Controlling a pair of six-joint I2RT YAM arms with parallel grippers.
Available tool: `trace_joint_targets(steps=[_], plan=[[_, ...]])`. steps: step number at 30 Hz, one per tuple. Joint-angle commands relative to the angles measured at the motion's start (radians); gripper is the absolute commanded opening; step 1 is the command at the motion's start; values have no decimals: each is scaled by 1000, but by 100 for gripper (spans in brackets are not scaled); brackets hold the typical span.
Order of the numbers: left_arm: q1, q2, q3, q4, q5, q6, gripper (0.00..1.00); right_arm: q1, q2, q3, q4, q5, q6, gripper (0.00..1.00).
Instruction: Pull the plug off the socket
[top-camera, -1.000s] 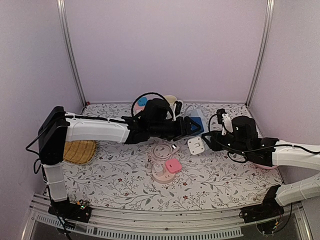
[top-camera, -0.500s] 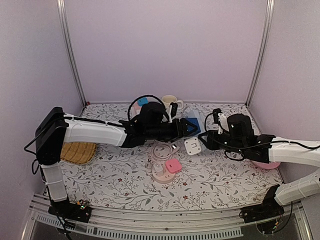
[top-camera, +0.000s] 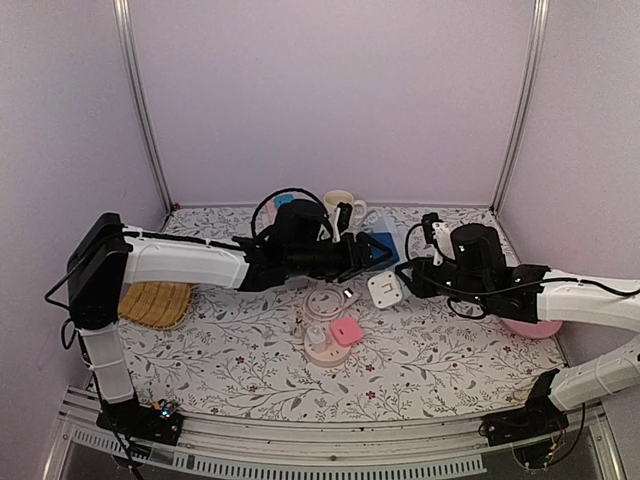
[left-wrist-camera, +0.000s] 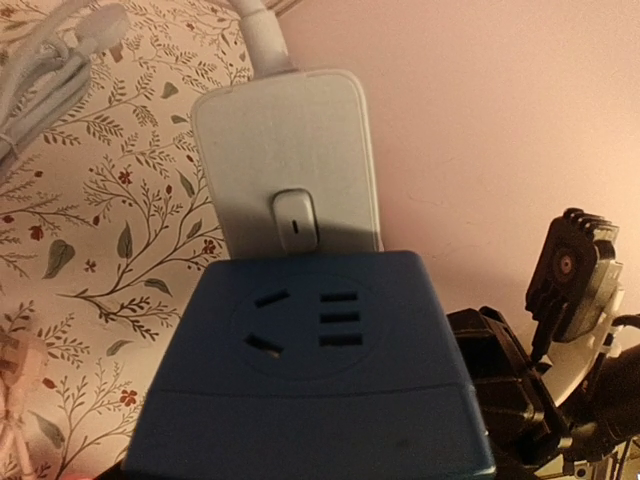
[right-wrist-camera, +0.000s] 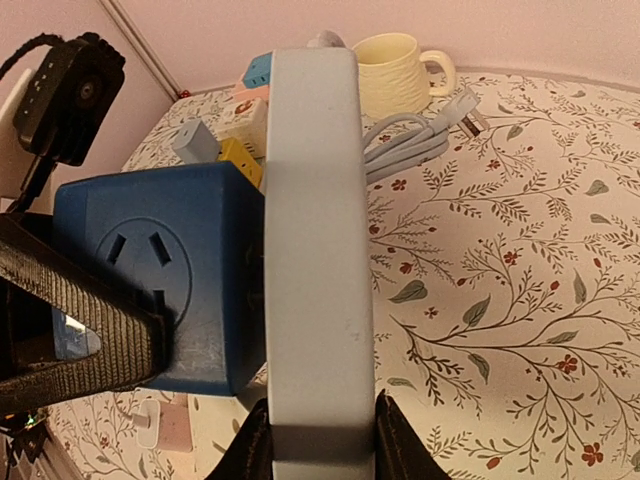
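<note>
Two black fingers (right-wrist-camera: 250, 448) of the right gripper (right-wrist-camera: 318, 452) are pinched narrow on the thin edge of the white power strip (right-wrist-camera: 315, 220). The strip stands edge-on between them and runs straight away from the fingertips. Against its flat face, just to the side of those fingers, sits the blue cube adapter (right-wrist-camera: 165, 290), the plug to be pulled. A dark seam shows where cube meets strip, but whether its pins are seated cannot be told.

The left gripper (top-camera: 377, 250) holds the cube from the opposite side, its jaws fairly wide around the body. One ribbed finger (right-wrist-camera: 85, 350) lies flat on a cube face. Both pieces appear held up off the floral table (top-camera: 230, 350), between the two wrists. Beyond the right fingertips lie a coiled grey cable (right-wrist-camera: 415, 135) and a cream mug (right-wrist-camera: 400, 70).

The risk, as I judge it, lies in the pull itself. The right grip takes only the strip's narrow edge, so a pull not square to the face could swing the strip in the fingers or bind the pins. The cube's smooth sides could slide out of the left pads. A sudden release could jolt either wrist toward the other, and the cord (left-wrist-camera: 262, 35) leaving the strip's far end may drag or snag.
</note>
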Motion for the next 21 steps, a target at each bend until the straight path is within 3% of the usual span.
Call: trace_joint_targets(steps=[1, 4, 11, 15, 21], plan=[[17, 37, 87, -176, -24, 105, 28, -13, 55, 70, -91, 398, 4, 2], [4, 41, 115, -229, -64, 127, 28, -23, 67, 70, -104, 447, 18, 2], [36, -23, 33, -166, 6, 81, 27, -146, -1, 14, -79, 345, 26, 2], [54, -32, 12, -111, 81, 41, 27, -150, -38, 2, -54, 288, 14, 2], [53, -26, 9, -105, 80, 43, 27, -152, -57, -1, -40, 239, 23, 2]])
